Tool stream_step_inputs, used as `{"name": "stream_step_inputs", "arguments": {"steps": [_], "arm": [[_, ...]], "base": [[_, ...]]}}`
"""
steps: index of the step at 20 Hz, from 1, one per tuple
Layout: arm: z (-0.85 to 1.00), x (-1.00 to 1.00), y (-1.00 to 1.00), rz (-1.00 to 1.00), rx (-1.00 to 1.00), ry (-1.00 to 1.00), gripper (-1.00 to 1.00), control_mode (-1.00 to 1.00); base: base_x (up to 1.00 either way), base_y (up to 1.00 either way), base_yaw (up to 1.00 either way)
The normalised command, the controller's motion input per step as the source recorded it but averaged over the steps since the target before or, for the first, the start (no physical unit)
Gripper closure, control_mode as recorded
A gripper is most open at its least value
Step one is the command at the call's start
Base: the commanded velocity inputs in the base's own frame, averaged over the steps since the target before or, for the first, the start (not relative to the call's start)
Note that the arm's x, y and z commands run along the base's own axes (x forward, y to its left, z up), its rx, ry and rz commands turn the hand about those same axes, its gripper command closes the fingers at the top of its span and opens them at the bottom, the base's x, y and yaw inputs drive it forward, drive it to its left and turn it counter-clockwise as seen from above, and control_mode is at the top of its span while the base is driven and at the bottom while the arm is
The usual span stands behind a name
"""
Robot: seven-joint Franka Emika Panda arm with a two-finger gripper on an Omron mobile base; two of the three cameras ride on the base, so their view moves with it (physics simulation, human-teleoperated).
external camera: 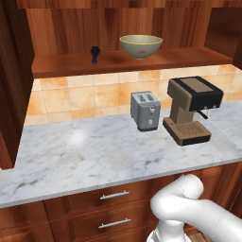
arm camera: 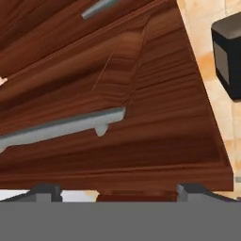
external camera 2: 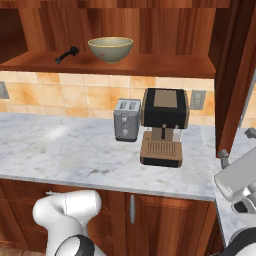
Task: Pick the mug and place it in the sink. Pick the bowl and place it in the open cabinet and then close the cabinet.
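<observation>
Bowl (external camera: pixel 141 46) sits on the open cabinet's wood shelf (external camera: pixel 66 64), right of a small black object (external camera: pixel 95 53) I can't identify. Below, on the marble counter (external camera: pixel 71 151), I see a silver toaster (external camera: pixel 145 110), then a coffee machine (external camera: pixel 191 108); the counter's left stretch is bare. At right, the cabinet door (external camera 2: pixel 235 75) stands open. My gripper (arm camera: pixel 117 190), fingers spread wide, faces that door beside its bar handle (arm camera: pixel 61 126), well below the bowl.
</observation>
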Motion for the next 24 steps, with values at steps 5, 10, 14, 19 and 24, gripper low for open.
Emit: {"name": "stream_step_inputs", "arguments": {"steps": [5,10,14,19,24], "arm": [[0.00,0.17,-0.06,0.30,-0.07,0.10,-1.00,-1.00],[-0.02,0.47,0.22,0.36,-0.01,0.26,-1.00,-1.00],[-0.14,0.71,0.67,0.37,-0.02,0.34,-1.00,-1.00],[-0.27,0.69,0.94,0.35,-0.01,0.33,-1.00,-1.00],[-0.28,0.55,0.89,0.20,0.00,0.16,-1.00,-1.00]], "base": [[0.00,0.00,0.00],[0.00,0.00,0.00],[0.00,0.00,0.00],[0.00,0.00,0.00],[0.00,0.00,0.00]]}}
